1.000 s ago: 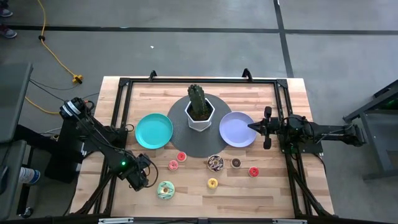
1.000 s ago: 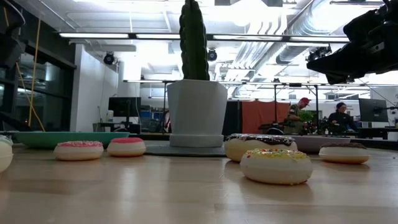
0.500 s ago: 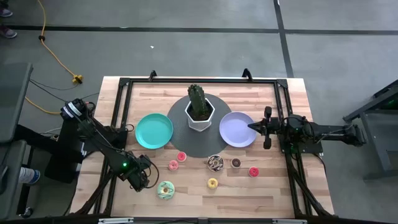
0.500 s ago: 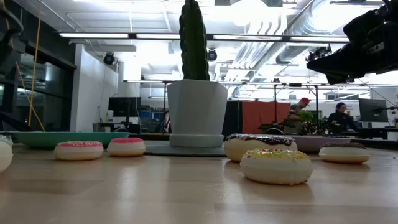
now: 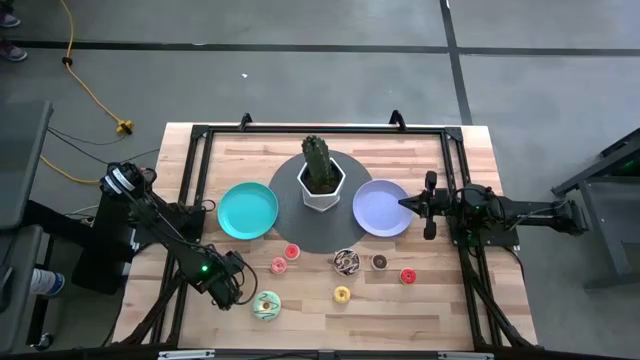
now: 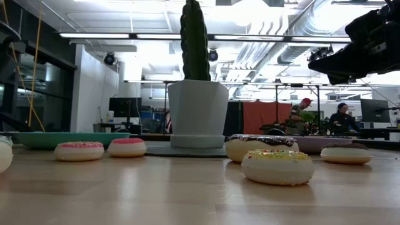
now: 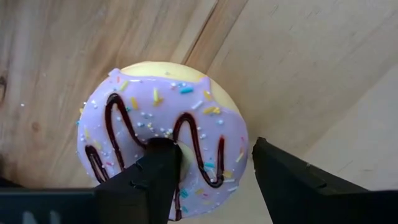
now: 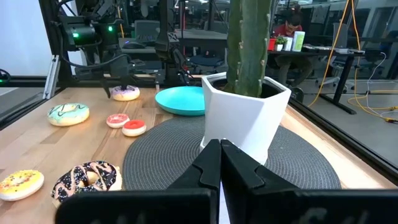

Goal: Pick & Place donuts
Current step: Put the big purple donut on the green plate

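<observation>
I am seeing the left gripper (image 7: pixel 208 177) hovering low over a lavender donut (image 7: pixel 163 134) on the bare wood, well away from the cactus pot (image 5: pixel 322 186) toward the table's front left; its fingers (image 7: pixel 146 180) are spread, one over the donut's hole and the other just past its rim, so it is not gripping anything. The right gripper (image 5: pixel 405 203) is waiting at the right edge of the lavender plate (image 5: pixel 380 207), which is lying just right of the pot, its fingers pressed together and holding nothing. A mint donut (image 5: pixel 266 305) is lying near the left gripper, farther from the pot. Pink (image 5: pixel 279 265) and red (image 5: pixel 292 252) donuts are sitting in front of the pot, left of a chocolate one (image 5: pixel 346 262). A teal plate (image 5: pixel 248 211) is lying just left of the pot.
</observation>
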